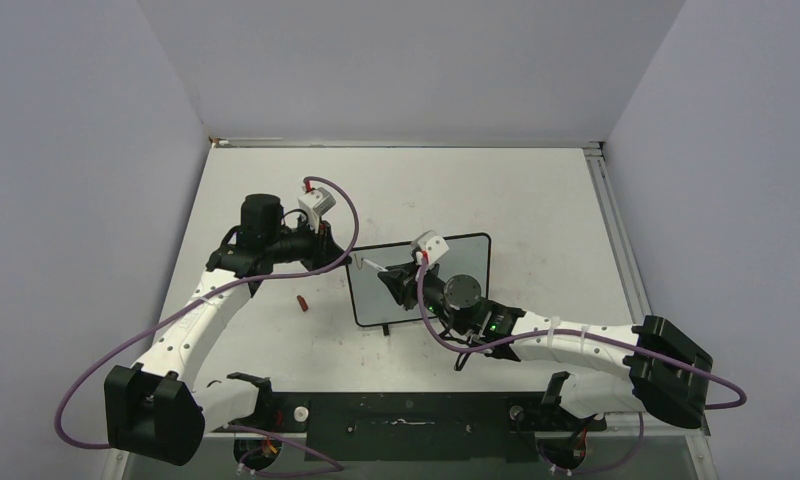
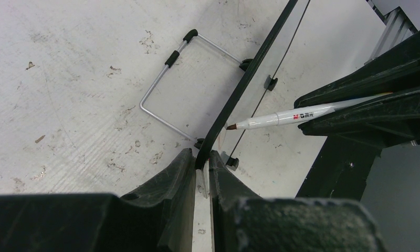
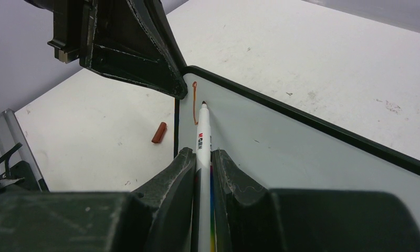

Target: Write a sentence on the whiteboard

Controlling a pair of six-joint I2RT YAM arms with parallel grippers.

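Observation:
The whiteboard (image 1: 466, 258), pale with a thin black frame, stands at the middle of the table. My left gripper (image 1: 344, 258) is shut on its upper left corner, and the frame edge (image 2: 250, 79) runs up from between the jaws (image 2: 201, 160). My right gripper (image 3: 202, 157) is shut on a white marker (image 3: 203, 131) whose tip rests on the whiteboard (image 3: 302, 152) near that corner. Of the sentence, a single curved red stroke (image 3: 196, 102) shows beside the tip. The marker (image 2: 286, 116) also appears in the left wrist view, sticking out of the right gripper (image 2: 308, 114).
A red marker cap (image 1: 300, 301) lies on the table left of the board, also visible as the cap (image 3: 158, 133). A wire stand (image 2: 181, 84) with black tips lies behind the board. Grey walls enclose the table, and a metal rail (image 1: 616, 250) runs along its right edge.

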